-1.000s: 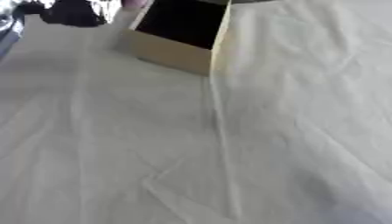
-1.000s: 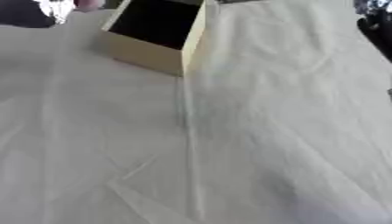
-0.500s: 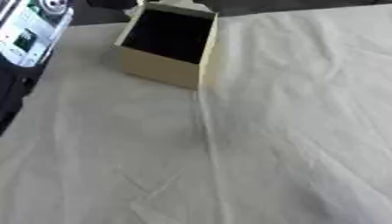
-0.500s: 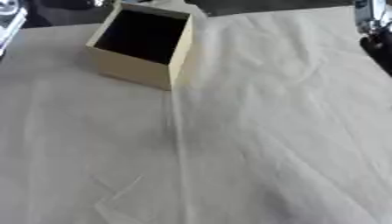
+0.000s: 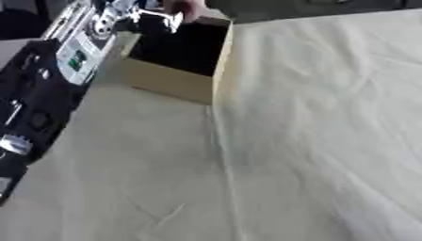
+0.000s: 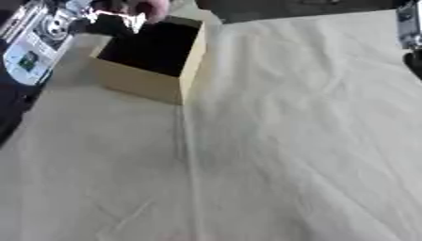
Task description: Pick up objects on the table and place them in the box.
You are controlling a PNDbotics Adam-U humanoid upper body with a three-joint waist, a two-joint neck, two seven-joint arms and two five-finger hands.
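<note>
Black and silver, the robot's left arm (image 5: 49,89) comes up the left side, and its lower part is cut off by the edge. Its left hand (image 5: 136,14) is up at 11 o'clock, over the far-left corner of the box (image 5: 177,70). The hand is blurry, so I cannot tell how far open the fingers are. Something pinkish (image 5: 185,7) shows just by the hand, at the box's far rim, too blurry to name. I cannot tell if the hand holds it. The box is tan card, open on top, dark inside. It sits on a pale, creased cloth (image 5: 313,141). At 2 o'clock in the right eye view, only a dark bit of the right arm (image 6: 409,35) pokes in.
</note>
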